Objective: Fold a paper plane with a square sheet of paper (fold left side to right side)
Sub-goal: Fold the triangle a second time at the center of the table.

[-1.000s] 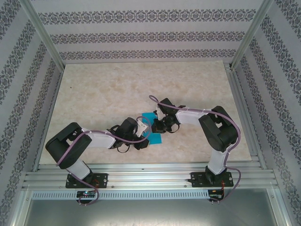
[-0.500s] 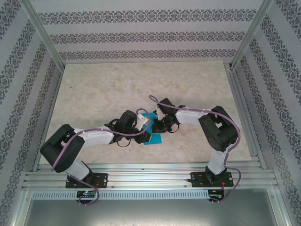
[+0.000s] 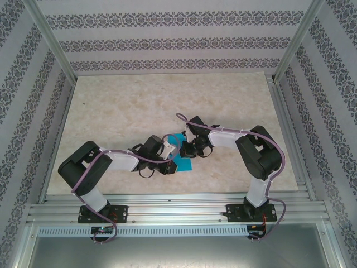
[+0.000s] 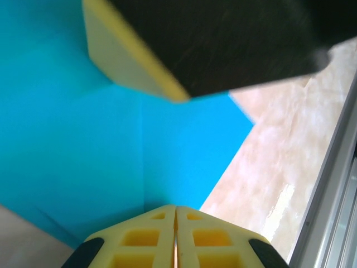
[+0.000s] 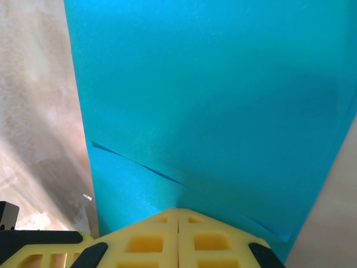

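Sheet [image 3: 184,164] lies partly folded on counter [image 3: 139,106], near middle, between both arms. Left tool [image 4: 175,212] slightly open and right tool [image 5: 178,214] closed tight, tips on it. Judgement: press firmly, sweep along crease, edges aligned.

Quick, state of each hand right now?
Left hand: slightly open, tips against the square sheet of paper; grip cannot be told.
Right hand: closed at the paper; grip unclear.

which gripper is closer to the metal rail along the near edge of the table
Left. In the top view, the left gripper is at the near part of the blue paper, closer to the rail. The right gripper is at the paper's far part, farther from the rail.
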`<action>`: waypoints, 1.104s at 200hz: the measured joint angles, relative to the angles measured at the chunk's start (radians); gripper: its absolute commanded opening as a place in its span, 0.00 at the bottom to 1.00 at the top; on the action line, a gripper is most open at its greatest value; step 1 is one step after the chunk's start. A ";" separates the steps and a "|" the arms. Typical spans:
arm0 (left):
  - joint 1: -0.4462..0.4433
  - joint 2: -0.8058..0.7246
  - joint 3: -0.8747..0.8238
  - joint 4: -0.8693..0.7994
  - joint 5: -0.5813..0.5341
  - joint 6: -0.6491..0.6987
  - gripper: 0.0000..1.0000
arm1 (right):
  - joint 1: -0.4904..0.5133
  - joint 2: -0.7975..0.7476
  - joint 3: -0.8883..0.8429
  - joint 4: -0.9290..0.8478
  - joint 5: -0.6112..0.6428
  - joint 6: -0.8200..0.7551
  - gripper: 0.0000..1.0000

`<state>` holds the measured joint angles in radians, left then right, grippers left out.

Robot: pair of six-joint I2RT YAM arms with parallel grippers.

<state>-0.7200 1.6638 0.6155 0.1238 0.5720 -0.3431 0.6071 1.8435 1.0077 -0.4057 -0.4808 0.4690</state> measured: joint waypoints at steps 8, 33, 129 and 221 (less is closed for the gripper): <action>0.000 -0.001 -0.010 0.019 0.001 -0.002 0.10 | 0.000 0.000 0.001 -0.001 0.000 0.000 0.06; 0.000 -0.009 -0.050 0.091 0.003 -0.008 0.09 | 0.000 0.001 0.003 -0.005 0.001 -0.006 0.06; 0.006 -0.127 -0.152 0.043 0.022 -0.034 0.09 | 0.000 0.009 0.021 -0.030 0.002 -0.021 0.07; 0.101 -0.301 -0.058 -0.101 0.007 -0.107 0.14 | -0.041 -0.123 0.031 -0.037 0.027 0.009 0.33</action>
<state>-0.6193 1.3624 0.5575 0.0227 0.5789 -0.4500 0.5659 1.7203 1.0382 -0.4427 -0.4541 0.4778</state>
